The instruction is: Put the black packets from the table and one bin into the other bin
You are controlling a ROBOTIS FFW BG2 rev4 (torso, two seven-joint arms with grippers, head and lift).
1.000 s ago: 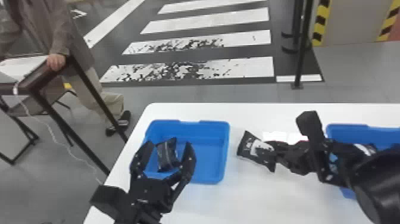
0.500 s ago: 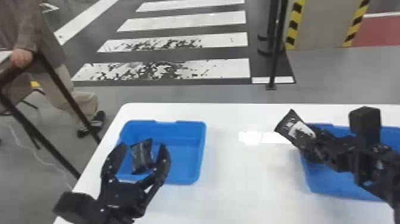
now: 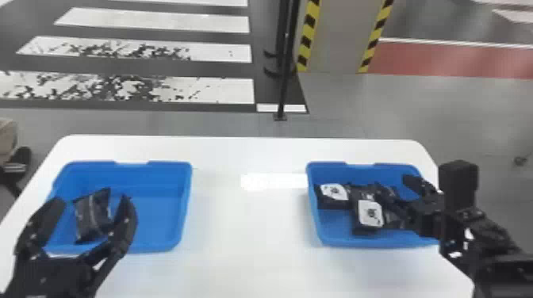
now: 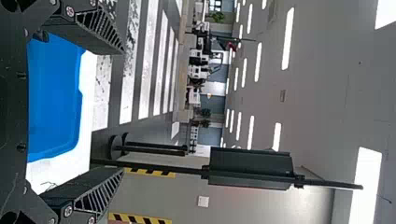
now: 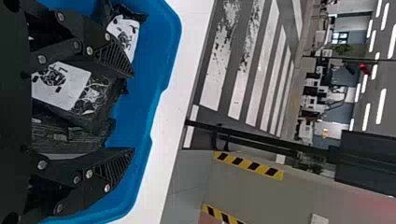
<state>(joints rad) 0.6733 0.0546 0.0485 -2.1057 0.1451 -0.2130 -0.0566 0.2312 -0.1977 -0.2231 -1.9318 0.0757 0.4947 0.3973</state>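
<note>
In the left bin, 1 black packet is seen lying toward the bin's left side. By the head view it is framed between the 2 parted fingers of the left gripper, which is held at the bin's near side with nothing clamped in it. The packet's longer axis is pointed roughly away from the robot, with a slight slant, so it is nearly in line with the fingers; a squeeze across the narrower width seems to be called for. How high the fingers are held above the packet cannot be told.

The left gripper is clearly the nearer of the 2. The right gripper is placed over the right bin, its 2 fingers also apart, with at least 3 packets lying loose under and around them. That bin is judged to be the receiving side, and the task to be close to its end.

Between the bins, a broad stretch of white table must be crossed, whether by the left arm alone or by a set-down for the right. If the fingers are lowered off-centre, the packet could be pushed against the bin wall or pinched only by a corner.
</note>
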